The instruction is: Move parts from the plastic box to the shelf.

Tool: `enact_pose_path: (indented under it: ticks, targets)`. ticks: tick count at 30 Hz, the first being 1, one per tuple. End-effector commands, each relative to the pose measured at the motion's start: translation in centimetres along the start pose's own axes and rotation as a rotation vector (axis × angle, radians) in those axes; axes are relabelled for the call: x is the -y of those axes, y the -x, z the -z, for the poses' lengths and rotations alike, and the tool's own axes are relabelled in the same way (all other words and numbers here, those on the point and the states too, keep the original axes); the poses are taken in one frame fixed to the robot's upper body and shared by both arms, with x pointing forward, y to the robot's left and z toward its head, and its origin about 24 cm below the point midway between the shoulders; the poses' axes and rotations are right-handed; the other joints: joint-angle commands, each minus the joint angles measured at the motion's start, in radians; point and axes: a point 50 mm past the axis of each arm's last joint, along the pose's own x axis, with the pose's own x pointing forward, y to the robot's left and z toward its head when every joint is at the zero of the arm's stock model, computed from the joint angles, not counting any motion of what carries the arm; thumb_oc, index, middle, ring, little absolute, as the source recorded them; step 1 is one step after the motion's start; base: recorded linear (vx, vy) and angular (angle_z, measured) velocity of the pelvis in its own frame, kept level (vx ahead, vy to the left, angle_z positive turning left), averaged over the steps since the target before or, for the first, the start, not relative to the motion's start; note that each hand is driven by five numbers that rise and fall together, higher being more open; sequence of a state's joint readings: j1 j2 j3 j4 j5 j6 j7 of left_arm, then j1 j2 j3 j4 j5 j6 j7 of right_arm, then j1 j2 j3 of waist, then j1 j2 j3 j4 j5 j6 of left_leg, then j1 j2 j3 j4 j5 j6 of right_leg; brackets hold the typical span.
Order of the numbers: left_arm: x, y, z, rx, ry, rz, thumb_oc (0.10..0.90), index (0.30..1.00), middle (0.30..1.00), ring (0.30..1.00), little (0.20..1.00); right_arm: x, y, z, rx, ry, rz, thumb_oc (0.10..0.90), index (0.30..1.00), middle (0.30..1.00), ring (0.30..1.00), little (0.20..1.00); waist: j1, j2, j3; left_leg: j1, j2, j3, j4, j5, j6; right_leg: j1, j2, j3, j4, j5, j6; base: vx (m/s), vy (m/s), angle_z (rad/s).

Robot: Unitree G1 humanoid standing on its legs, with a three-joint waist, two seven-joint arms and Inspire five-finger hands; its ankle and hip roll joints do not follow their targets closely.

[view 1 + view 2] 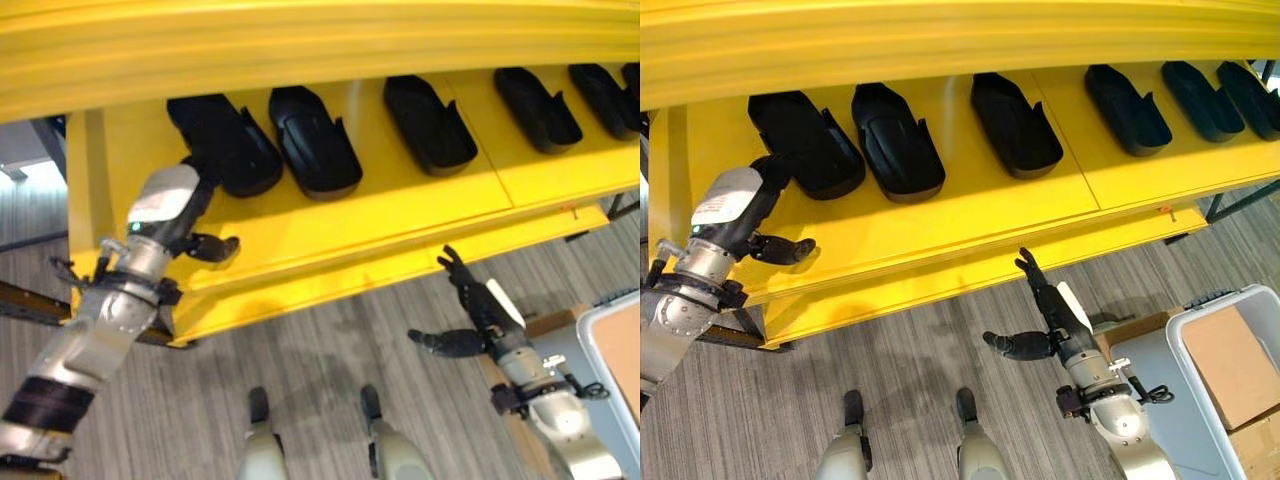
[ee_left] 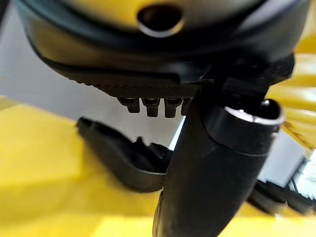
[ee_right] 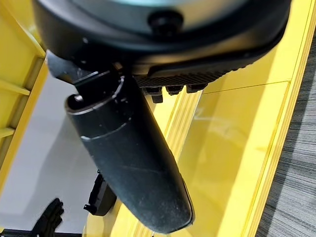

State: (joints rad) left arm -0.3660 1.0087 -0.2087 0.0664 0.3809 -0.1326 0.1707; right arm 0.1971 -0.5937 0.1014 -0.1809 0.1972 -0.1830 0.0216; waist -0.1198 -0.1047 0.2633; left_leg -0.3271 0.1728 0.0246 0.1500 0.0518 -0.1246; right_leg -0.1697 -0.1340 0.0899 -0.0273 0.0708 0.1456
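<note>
On the yellow shelf (image 1: 970, 215) lie black parts (image 1: 895, 140).

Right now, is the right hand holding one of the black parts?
No. The right hand hangs open and empty below the yellow shelf, while the black parts lie on the shelf above.

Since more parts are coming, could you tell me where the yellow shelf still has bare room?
The shelf's bare front strip runs before all the black parts, and a gap lies between the second and third. The left end is crowded, with the left hand at the first part.
</note>
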Motion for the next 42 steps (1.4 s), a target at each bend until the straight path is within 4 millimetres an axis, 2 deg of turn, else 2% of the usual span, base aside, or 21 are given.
enact_pose_path:
  ticks: [1, 9, 13, 17, 18, 20, 22, 26, 33, 36, 39, 42]
  targets:
    - [-3.9, -2.1, -2.1, 0.148, -0.112, -0.193, 0.900, 1.000, 1.000, 1.000, 1.000, 2.4, -0.4, -3.6, 0.203, 0.097, 0.061, 0.900, 1.000, 1.000, 1.000, 1.000, -0.013, 0.017, -0.083, 0.033, 0.027, -0.009, 0.074, -0.074, 0.032, -0.062, -0.031, 0.001, 0.128, -0.057, 0.004, 0.00, 0.000, 0.00]
    - [-2.3, -3.6, -1.3, 0.097, -0.183, -0.118, 0.900, 1.000, 1.000, 1.000, 1.000, 2.6, -0.2, -3.6, 0.199, 0.102, 0.071, 0.900, 1.000, 1.000, 1.000, 1.000, -0.029, 0.025, -0.086, 0.033, 0.027, 0.000, 0.077, -0.073, 0.030, -0.071, -0.028, 0.009, 0.131, -0.056, 0.003, 0.00, -0.003, -0.04]
    - [-1.4, -4.7, 0.4, 0.007, -0.265, -0.053, 0.900, 1.000, 1.000, 1.000, 1.000, 2.6, -0.2, -3.6, 0.200, 0.108, 0.074, 0.900, 1.000, 1.000, 1.000, 1.000, -0.038, 0.030, -0.084, 0.027, 0.031, 0.003, 0.080, -0.070, 0.029, -0.078, -0.027, 0.010, 0.133, -0.055, 0.004, 0.00, -0.007, -0.03]
    - [-1.1, -5.0, 1.6, -0.056, -0.268, -0.032, 0.900, 1.000, 1.000, 1.000, 1.000, 2.7, -0.2, -3.6, 0.201, 0.108, 0.077, 0.900, 1.000, 1.000, 1.000, 1.000, -0.041, 0.032, -0.082, 0.026, 0.032, 0.004, 0.081, -0.069, 0.027, -0.082, -0.025, 0.012, 0.136, -0.055, 0.004, 0.00, -0.006, -0.05]
    - [-0.8, -5.0, 2.6, -0.114, -0.269, -0.022, 0.900, 1.000, 1.000, 1.000, 1.000, 2.6, -0.2, -3.6, 0.202, 0.106, 0.074, 0.900, 1.000, 1.000, 1.000, 1.000, -0.043, 0.034, -0.081, 0.025, 0.031, 0.006, 0.082, -0.068, 0.027, -0.084, -0.025, 0.014, 0.139, -0.055, 0.004, 0.00, -0.004, -0.03]
    - [-0.8, -5.0, 2.6, -0.113, -0.270, -0.023, 0.900, 1.000, 1.000, 1.000, 1.000, 2.6, -0.2, -3.6, 0.202, 0.106, 0.075, 0.900, 1.000, 1.000, 1.000, 1.000, -0.042, 0.033, -0.081, 0.025, 0.031, 0.006, 0.082, -0.068, 0.027, -0.085, -0.025, 0.015, 0.139, -0.055, 0.004, 0.00, -0.002, -0.06]
    - [-0.7, -5.0, 4.0, -0.192, -0.260, -0.023, 0.900, 1.000, 1.000, 1.000, 1.000, 2.6, -0.2, -3.6, 0.204, 0.105, 0.070, 0.900, 1.000, 1.000, 1.000, 1.000, -0.047, 0.035, -0.080, 0.024, 0.032, 0.011, 0.084, -0.068, 0.026, -0.089, -0.024, 0.018, 0.142, -0.055, 0.004, 0.00, -0.001, -0.03]
    - [-1.3, -5.2, 5.3, -0.268, -0.254, -0.056, 0.900, 1.000, 1.000, 1.000, 1.000, 2.6, -0.1, -3.6, 0.203, 0.108, 0.065, 0.900, 1.000, 1.000, 1.000, 1.000, -0.052, 0.035, -0.082, 0.023, 0.033, 0.013, 0.085, -0.066, 0.026, -0.092, -0.023, 0.019, 0.140, -0.054, 0.005, 0.00, 0.000, 0.00]
    - [-1.7, -6.0, 5.2, -0.272, -0.266, -0.061, 0.900, 1.000, 1.000, 1.000, 1.000, 2.5, -0.1, -3.5, 0.197, 0.111, 0.064, 0.900, 1.000, 1.000, 1.000, 1.000, -0.054, 0.035, -0.081, 0.021, 0.032, 0.012, 0.086, -0.066, 0.025, -0.092, -0.024, 0.019, 0.140, -0.055, 0.007, 0.00, 0.000, 0.00]
    - [-1.2, -6.3, 4.7, -0.241, -0.303, 0.001, 0.900, 1.000, 1.000, 1.000, 1.000, 2.6, 0.0, -3.4, 0.189, 0.112, 0.069, 0.900, 1.000, 1.000, 1.000, 1.000, -0.055, 0.035, -0.079, 0.019, 0.032, 0.009, 0.091, -0.069, 0.026, -0.091, -0.027, 0.019, 0.140, -0.056, 0.007, 0.00, 0.000, 0.00]
    - [-0.3, -6.2, 4.2, -0.174, -0.380, 0.141, 0.900, 1.000, 1.000, 1.000, 1.000, 2.7, 0.2, -3.0, 0.171, 0.108, 0.079, 0.900, 1.000, 1.000, 1.000, 1.000, -0.053, 0.038, -0.075, 0.016, 0.029, 0.006, 0.096, -0.072, 0.028, -0.087, -0.030, 0.018, 0.140, -0.056, 0.010, 0.00, 0.000, 0.00]
    - [-0.2, -6.1, 4.1, -0.149, -0.433, 0.176, 0.900, 1.000, 1.000, 1.000, 1.000, 2.6, 0.3, -2.9, 0.170, 0.100, 0.078, 0.900, 1.000, 1.000, 1.000, 1.000, -0.053, 0.037, -0.075, 0.015, 0.028, 0.005, 0.096, -0.074, 0.027, -0.086, -0.033, 0.016, 0.139, -0.057, 0.011, 0.00, 0.000, 0.00]
